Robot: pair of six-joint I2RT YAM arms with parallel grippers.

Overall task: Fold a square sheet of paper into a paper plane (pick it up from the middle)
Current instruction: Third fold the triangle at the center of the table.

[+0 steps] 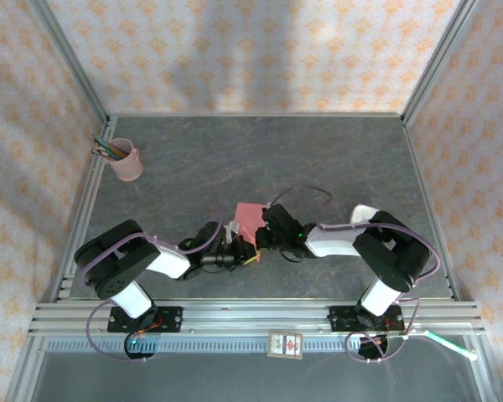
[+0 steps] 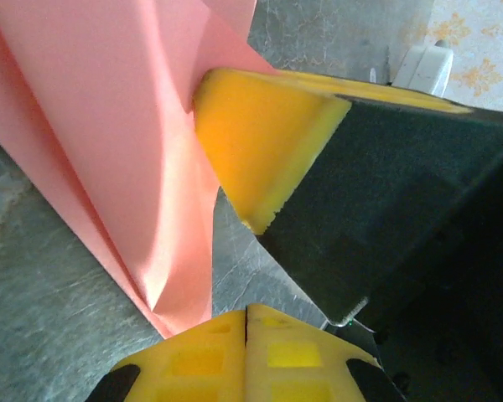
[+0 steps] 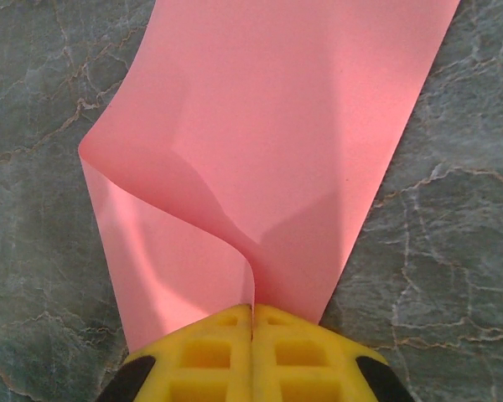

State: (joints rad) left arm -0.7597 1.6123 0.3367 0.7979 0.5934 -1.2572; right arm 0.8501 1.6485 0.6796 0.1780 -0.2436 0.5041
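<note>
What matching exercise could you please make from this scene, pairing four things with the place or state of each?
Things:
1. pencil cup
2. square sheet of paper
3. small box
4. right gripper

Places or states:
A. on the near rail
B. shut, with yellow fingers
C. upright at the far left of the table
D. pink, curled over, mid-table

Pairs: 1-C, 2-D, 3-A, 4-B.

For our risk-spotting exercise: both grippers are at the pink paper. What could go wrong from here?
The right gripper pinches the pink paper sheet where it bulges in a loose curl; flattening that could set a crooked crease. The left gripper sits shut close to the right one's yellow finger, so they might collide or tear the sheet.
</note>
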